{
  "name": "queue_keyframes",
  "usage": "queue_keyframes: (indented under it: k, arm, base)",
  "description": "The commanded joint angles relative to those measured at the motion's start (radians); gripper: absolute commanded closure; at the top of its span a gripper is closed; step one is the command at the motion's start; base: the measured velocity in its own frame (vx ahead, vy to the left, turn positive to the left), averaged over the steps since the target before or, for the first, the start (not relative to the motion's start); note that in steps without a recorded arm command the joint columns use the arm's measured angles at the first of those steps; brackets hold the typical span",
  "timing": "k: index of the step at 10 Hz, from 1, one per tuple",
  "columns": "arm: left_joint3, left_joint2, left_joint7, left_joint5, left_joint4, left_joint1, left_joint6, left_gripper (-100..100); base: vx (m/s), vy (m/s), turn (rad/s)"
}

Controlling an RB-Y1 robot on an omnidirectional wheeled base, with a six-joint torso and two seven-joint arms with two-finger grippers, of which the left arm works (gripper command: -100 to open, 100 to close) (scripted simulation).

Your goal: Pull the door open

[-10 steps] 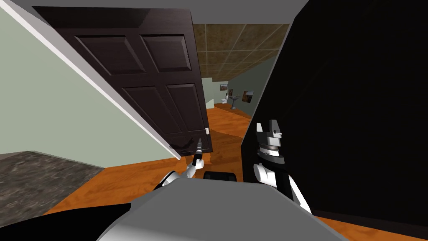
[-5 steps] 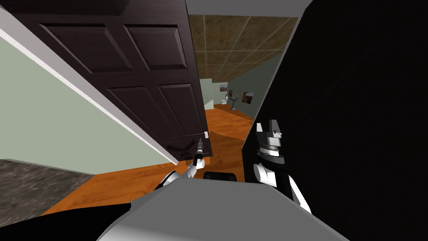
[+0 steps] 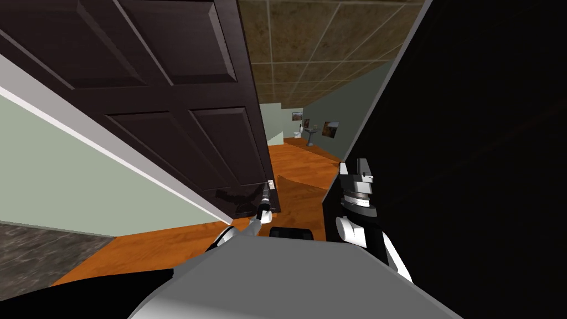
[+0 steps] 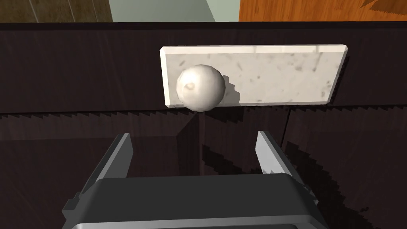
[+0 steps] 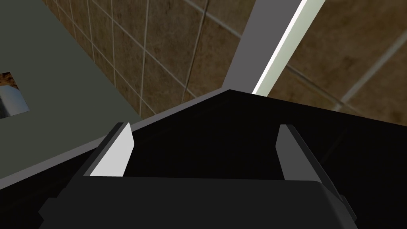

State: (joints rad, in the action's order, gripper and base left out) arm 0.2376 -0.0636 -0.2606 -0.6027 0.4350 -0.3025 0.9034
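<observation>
A dark panelled door [image 3: 183, 111] stands ajar, its free edge toward the middle of the head view. A white round knob [image 4: 200, 87] sits on a pale marbled plate [image 4: 270, 75] on the door's dark face [image 4: 79, 71]. My left gripper [image 4: 194, 157] is open and empty. The knob lies a short way ahead of the fingertips, not between them. In the head view my left gripper [image 3: 266, 192] points at the door just below the plate [image 3: 271, 184]. My right gripper [image 3: 354, 168] is raised at the right before a black area, and it stands open and empty [image 5: 204, 153].
A pale green wall [image 3: 66, 183] with a white door frame [image 3: 111, 158] runs along the left. Orange wood floor [image 3: 299, 166] leads through the gap into a far room. A black area [image 3: 476, 155] fills the right side. Grey carpet [image 3: 39, 255] lies at the lower left.
I have moved closer to the door, so it looms larger and the door's top has left the view. Both arms hold the same pose.
</observation>
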Motion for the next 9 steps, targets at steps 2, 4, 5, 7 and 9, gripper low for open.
queue_keyframes:
  k: [2,4,5,7,9]
  arm:
    - [-0.001,0.007,0.002,-0.002,0.0,0.001,0.0,-100]
    - [-0.001,0.006,0.002,-0.001,-0.001,0.001,0.001,100]
    - [-0.001,0.006,0.002,-0.001,-0.001,0.001,0.001,100]
    - [-0.001,0.006,0.002,-0.001,-0.001,0.001,0.001,100]
    - [-0.001,0.006,0.002,-0.001,-0.001,0.001,0.001,100]
  base:
    - [0.211,-0.066,0.028]
    - [0.034,-0.015,0.012]
    - [-0.046,0.008,-0.03]
    - [-0.014,0.009,-0.01]
    - [0.0,0.0,0.0]
